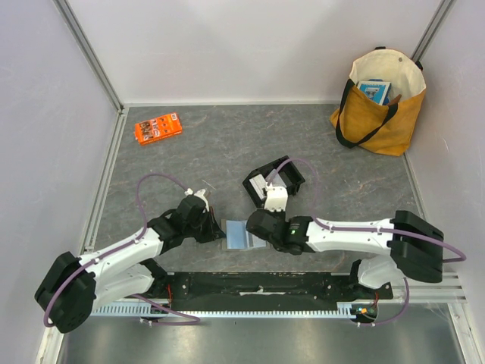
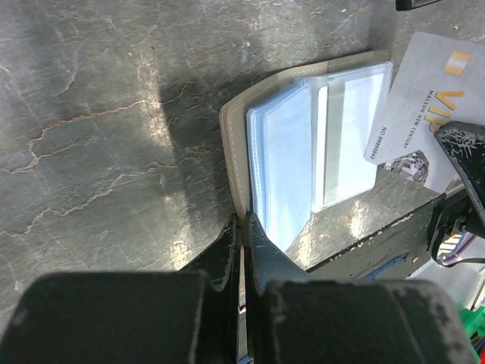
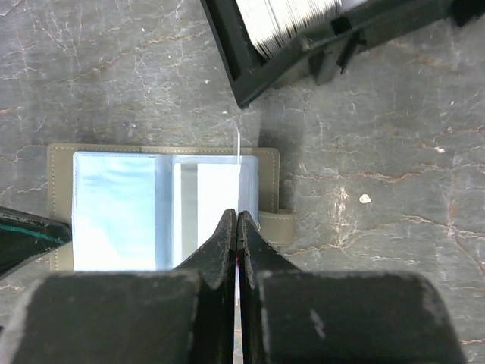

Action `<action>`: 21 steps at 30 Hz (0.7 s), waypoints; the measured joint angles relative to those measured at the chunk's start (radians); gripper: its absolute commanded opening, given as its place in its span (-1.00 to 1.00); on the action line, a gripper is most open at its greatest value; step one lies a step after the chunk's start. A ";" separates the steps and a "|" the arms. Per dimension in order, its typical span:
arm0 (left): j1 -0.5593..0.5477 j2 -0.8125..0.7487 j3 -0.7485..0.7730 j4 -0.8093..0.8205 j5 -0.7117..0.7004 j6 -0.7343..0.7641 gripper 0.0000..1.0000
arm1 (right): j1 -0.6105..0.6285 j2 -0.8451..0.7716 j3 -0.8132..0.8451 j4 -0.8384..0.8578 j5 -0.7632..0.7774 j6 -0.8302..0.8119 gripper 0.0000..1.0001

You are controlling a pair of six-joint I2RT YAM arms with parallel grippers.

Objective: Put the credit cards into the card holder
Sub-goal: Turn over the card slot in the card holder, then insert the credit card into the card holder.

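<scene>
From above, my left tool [image 1: 218, 230] and my right tool [image 1: 255, 230] meet over the open card holder [image 1: 242, 233], which lies flat on the grey counter [image 1: 227, 152] between them. A black tray [image 1: 292, 171] with a row of pale cards [image 1: 258, 184] sits just beyond my right tool. An orange packet [image 1: 158, 127] lies well beyond my left tool, and a yellow tote bag [image 1: 379, 102] stands far off past my right arm. From my left wrist, my left tool [image 2: 241, 226] has its jaws pressed together, pinching the near edge of the card holder [image 2: 303, 152]. Its taupe cover and clear bluish sleeves spread out just ahead of my fingertips. Beyond the sleeves to the right, a whitish credit card [image 2: 424, 98] marked VIP is tilted over the holder's far edge, with my right tool's finger [image 2: 464, 155] on it. From my right wrist, my right tool [image 3: 237, 220] is clamped tight on that credit card [image 3: 239, 163]. It shows edge-on as a thin white line straight ahead of my fingertips, above the right-hand sleeve of the card holder [image 3: 114, 205]. The black tray [image 3: 250, 83] and its stacked cards [image 3: 288, 19] lie further ahead to the right.
</scene>
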 measured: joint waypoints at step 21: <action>0.000 0.062 -0.016 0.019 -0.017 0.000 -0.97 | -0.138 -0.113 -0.318 0.555 -0.432 0.035 -1.00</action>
